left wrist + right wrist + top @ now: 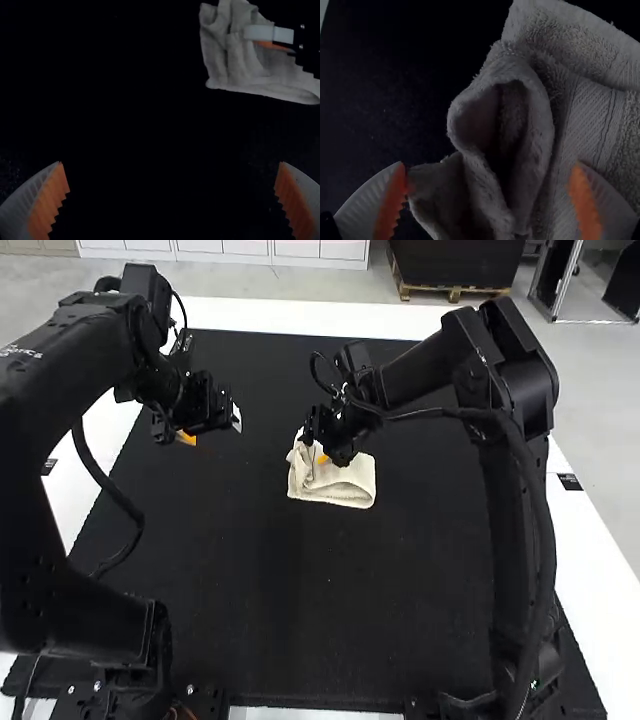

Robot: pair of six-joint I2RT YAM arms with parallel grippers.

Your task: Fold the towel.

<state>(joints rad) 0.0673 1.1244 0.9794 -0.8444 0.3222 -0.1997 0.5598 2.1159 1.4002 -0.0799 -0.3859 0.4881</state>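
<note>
White terry towel [350, 483] lies partly folded and rumpled near the high view's centre, just beneath the right gripper [489, 175], whose wide-set fingers flank its raised loop; folding seems midway, next wanting a careful pinch, while the left gripper [171, 162], also wide, hangs well apart, upper left

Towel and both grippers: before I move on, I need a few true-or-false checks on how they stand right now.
1. The towel lies on the black mat. True.
2. The towel is spread flat in a single layer. False: it is folded over, with a raised loop of cloth.
3. The left gripper is open. True.
4. In the right wrist view, cloth shows between the open fingers of the right gripper. True.
5. The left gripper is nearer the towel than the right one is. False: the right gripper is at the towel, the left well off to its side.
</note>
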